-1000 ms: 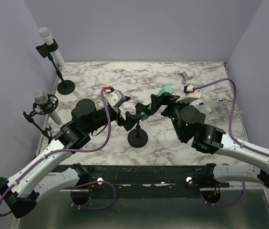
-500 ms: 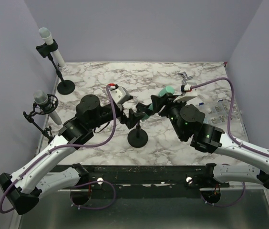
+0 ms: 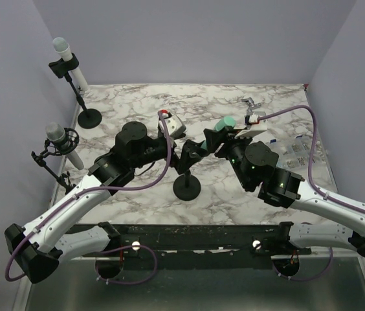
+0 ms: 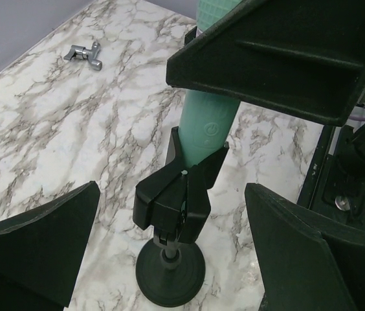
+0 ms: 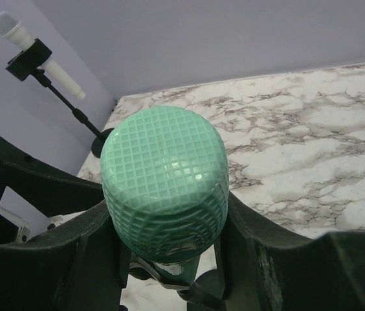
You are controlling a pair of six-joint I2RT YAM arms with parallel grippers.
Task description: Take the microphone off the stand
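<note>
Microphone [image 5: 163,175] centre frame, seated in the stand [image 4: 171,197] clip on the worktop [image 3: 131,103] | right hand [image 3: 216,141] pinching its green head, I judge to pull it free | left hand [image 4: 171,220] spread either side of the clip, likely to brace the stand.

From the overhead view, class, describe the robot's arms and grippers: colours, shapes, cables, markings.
The left arm and right arm share white lower links and bulky black joints, each trailed by a looping purple cable. A small white box with a red mark sits at each wrist. Green lights dot the right arm. The left gripper and right gripper have broad black fingers.
</note>
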